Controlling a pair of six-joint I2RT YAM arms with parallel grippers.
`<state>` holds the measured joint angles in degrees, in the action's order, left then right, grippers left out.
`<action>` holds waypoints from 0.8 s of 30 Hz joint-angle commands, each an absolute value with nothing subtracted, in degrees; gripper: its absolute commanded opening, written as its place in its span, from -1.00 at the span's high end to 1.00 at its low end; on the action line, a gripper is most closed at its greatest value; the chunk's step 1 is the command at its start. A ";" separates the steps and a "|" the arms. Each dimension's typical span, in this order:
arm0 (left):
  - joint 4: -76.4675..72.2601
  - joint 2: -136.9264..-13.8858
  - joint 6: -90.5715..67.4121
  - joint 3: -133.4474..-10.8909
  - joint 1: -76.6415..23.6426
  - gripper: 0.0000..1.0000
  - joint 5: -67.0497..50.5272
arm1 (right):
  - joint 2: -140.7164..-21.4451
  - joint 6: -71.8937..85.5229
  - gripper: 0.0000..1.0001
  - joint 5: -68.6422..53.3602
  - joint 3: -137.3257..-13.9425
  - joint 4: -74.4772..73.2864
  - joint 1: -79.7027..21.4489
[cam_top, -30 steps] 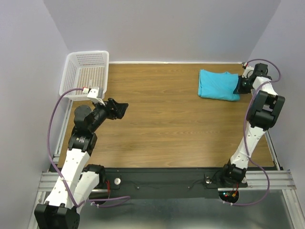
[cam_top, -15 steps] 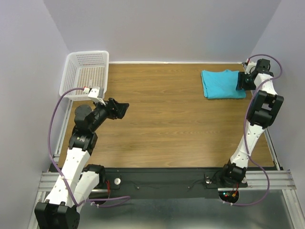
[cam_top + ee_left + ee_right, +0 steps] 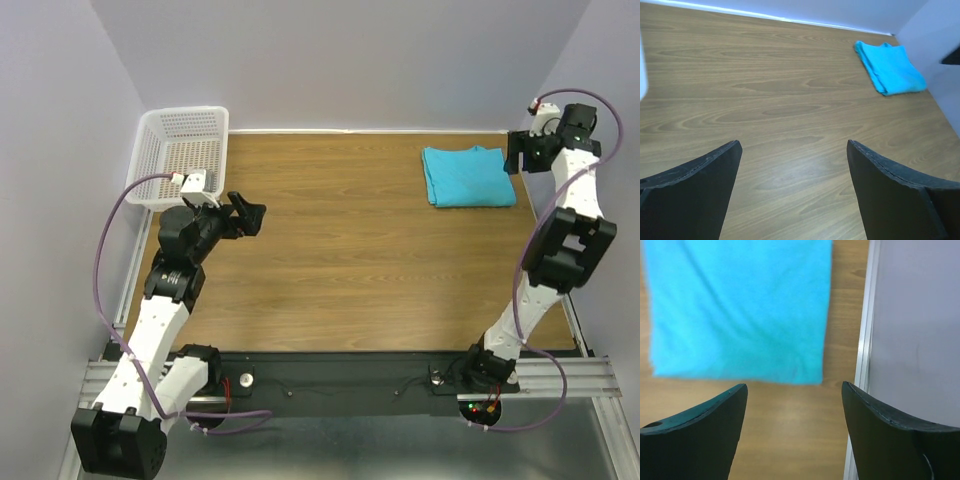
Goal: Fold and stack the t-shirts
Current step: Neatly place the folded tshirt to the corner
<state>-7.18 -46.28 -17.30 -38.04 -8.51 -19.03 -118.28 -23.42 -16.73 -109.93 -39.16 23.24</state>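
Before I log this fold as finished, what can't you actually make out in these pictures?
- Right wrist view: the shirt is blurred, and the frame cuts off its top edge.
- Top view: the shirt's layers are too small to count, and the upper layer covers the rest.
- Every view: sleeves are tucked inside the fold.
- Left wrist view: the basket is only a white sliver at the left edge.

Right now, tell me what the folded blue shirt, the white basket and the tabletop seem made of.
Shirt: soft knit cloth, likely cotton; matte, with gentle creases and layered folded edges.
Basket: apparently white plastic; rigid, with perforated mesh walls.
Tabletop: wood-grain surface, possibly laminate; smooth, with a slight sheen.
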 commanded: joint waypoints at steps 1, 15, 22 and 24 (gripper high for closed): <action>-4.67 -46.93 -17.67 -42.97 -7.91 -0.97 -9.86 | -104.99 -27.07 -0.65 -22.84 -103.20 -40.08 23.64; 5.44 -42.11 -9.76 -45.53 -7.82 -0.97 -0.88 | -68.48 -16.00 -1.00 -22.68 -70.41 -30.51 23.64; 7.29 -35.69 -10.11 -43.07 -7.82 -0.97 -0.53 | -60.56 -5.37 -1.00 -17.67 -62.41 -27.51 23.64; 7.65 -34.72 -10.20 -43.07 -7.82 -0.97 -0.53 | -59.68 -3.09 -1.00 -16.35 -61.09 -26.99 23.73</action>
